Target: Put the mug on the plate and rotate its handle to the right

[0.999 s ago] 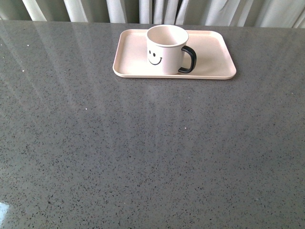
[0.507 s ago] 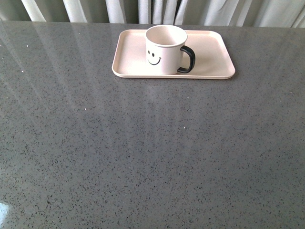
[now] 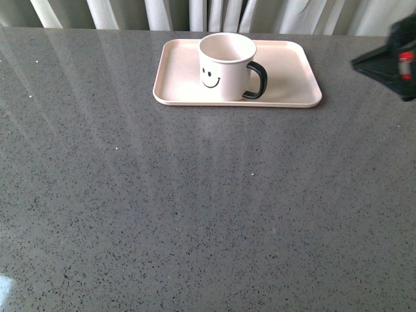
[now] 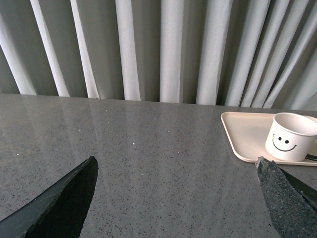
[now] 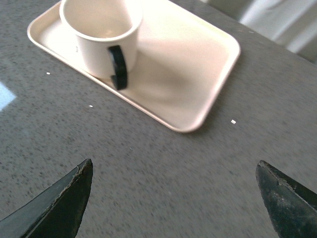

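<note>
Showing the mug upright on the plate, top centre of the front view, handle pointing frame-right and slightly toward the camera.
The right claw, jaws wide apart and empty, hangs at the upper right edge, nearer than the left claw, which is also spread open; the plate's long axis runs left-right.

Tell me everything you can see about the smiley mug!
The mug is cream-white and looks like glossy ceramic, with a black smiley face printed on the side facing the front camera. Its black loop handle sticks out to the right. It stands upright and looks empty as far as its inside shows. It sits on the pale pink plate, a little left of the middle, near the front rim. Only the plate touches it.
</note>
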### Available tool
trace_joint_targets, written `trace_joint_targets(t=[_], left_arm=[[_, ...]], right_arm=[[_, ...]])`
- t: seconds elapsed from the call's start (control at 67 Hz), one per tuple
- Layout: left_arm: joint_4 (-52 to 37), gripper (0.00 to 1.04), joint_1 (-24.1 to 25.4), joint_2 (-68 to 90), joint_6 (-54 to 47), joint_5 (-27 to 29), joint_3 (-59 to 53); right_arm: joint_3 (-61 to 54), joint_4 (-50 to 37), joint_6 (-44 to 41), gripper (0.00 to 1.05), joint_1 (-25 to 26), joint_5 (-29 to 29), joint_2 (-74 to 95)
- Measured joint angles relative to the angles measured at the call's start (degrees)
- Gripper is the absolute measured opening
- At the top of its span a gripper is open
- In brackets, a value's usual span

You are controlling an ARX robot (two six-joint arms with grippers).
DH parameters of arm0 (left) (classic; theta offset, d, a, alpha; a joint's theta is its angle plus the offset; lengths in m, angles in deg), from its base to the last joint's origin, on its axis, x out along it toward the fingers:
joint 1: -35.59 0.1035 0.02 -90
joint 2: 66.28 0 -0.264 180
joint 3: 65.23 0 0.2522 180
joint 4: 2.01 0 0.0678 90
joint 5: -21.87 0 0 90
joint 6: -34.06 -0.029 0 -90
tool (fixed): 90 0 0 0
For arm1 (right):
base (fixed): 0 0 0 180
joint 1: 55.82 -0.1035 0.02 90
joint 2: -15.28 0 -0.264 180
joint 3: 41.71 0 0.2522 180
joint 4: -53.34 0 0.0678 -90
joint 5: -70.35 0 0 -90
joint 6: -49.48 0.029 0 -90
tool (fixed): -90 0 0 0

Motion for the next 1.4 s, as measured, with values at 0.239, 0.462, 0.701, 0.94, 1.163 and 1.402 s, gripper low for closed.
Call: trace_joint_targets(t=[0.239,0.462,0.701,0.94,1.163,1.402], left_arm=[[0.00,0.96,0.00,0.00,0.00,0.00,0.00],[0.00,0.95,0.00,0.00,0.00,-0.02,0.00],[0.00,0.95,0.00,0.00,-0.02,0.00,0.00],[0.00,0.95,0.00,0.00,-0.02,-0.02,0.00],[0.00,0.95,0.00,0.00,-0.02,-0.02,0.00],[0.00,0.95,0.00,0.00,-0.02,-0.02,0.00]], right_arm=[[5.77,1.86,0.57,0.96,-5.01,0.20,3.32],[5.79,1.77,0.74,0.96,-4.92,0.66,2.60],[8.74,8.59,4.63,0.96,-5.16,1.57,3.76],[28.17,21.97,0.17,0.96,-6.43,-1.20,16.68],[41.72,29.62,-10.60,0.96,-10.56,-2.34,26.38],[51.52,35.23,-17.68,0.96,-14.19,-1.09,34.93]])
